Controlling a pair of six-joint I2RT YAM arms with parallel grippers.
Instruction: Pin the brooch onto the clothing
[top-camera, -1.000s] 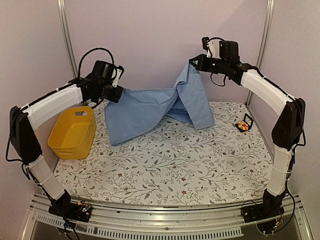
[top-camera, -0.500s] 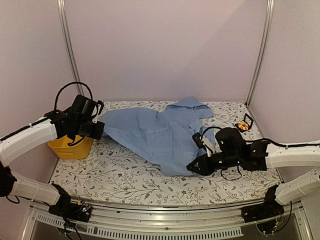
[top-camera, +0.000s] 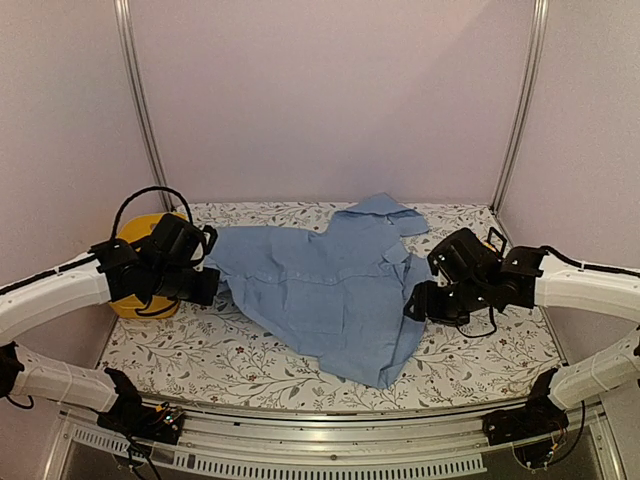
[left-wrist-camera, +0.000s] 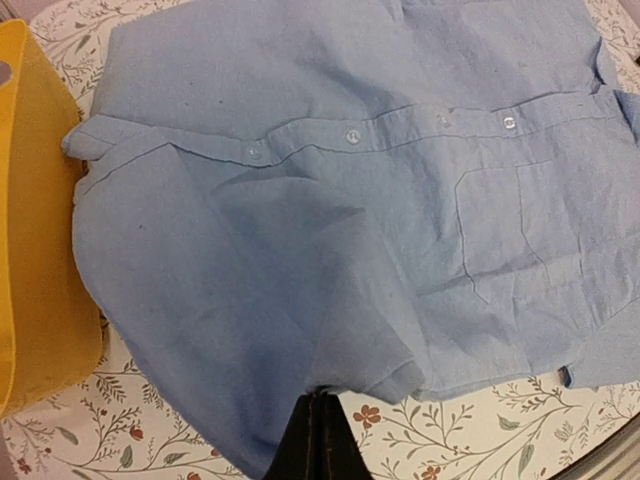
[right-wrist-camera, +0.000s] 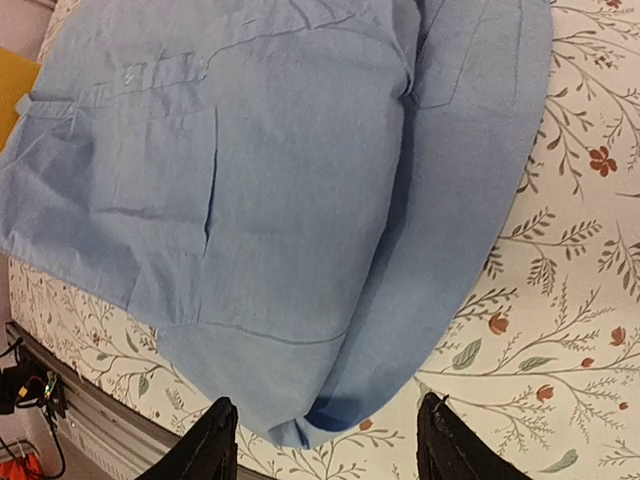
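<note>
The left tool (left-wrist-camera: 315, 438) is pinched shut on the left edge of the light blue shirt (top-camera: 320, 290), apparently anchoring it. The right tool (right-wrist-camera: 327, 445) gapes open over the near hem. The shirt lies spread front-up on the desk (top-camera: 250, 370) for pinning. The brooch isn't visible.

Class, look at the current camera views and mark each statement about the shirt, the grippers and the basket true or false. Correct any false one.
1. The shirt lies spread on the table. True.
2. The right gripper is clamped on the shirt. False: its fingers stand apart, open.
3. The left gripper is closed on a shirt edge. True.
4. The yellow basket stands beside the right arm. False: it is at the left arm's side.
5. The chest pocket faces up. True.
</note>
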